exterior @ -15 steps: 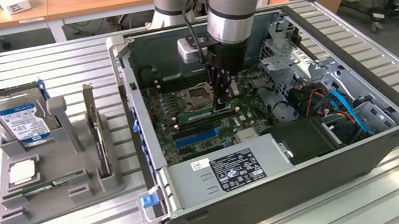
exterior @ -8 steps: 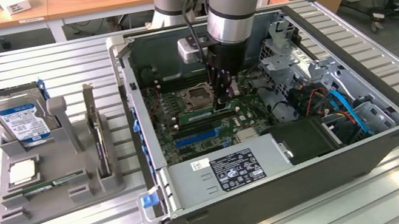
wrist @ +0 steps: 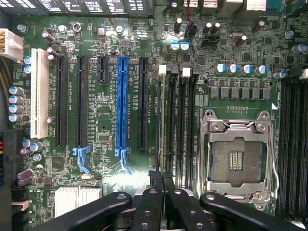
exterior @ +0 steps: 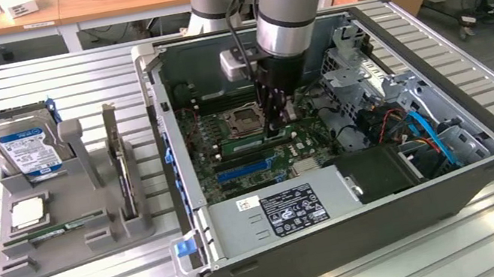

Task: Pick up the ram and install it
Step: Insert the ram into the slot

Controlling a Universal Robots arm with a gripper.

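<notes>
My gripper reaches straight down into the open computer case, onto the motherboard just beside the processor socket. In the wrist view its black fingers are pressed together, shut on the ram. The ram shows edge-on as a thin dark line running away from the fingertips. It lies along the memory slot nearest the black expansion slots, with the other memory slots and the empty socket on its far side. Whether it sits fully down in the slot I cannot tell.
At the exterior view's left, a grey fixture holds a silver hard drive, a square processor chip and another green stick lying flat. Case walls, drive cage and blue cables stand clear of the gripper.
</notes>
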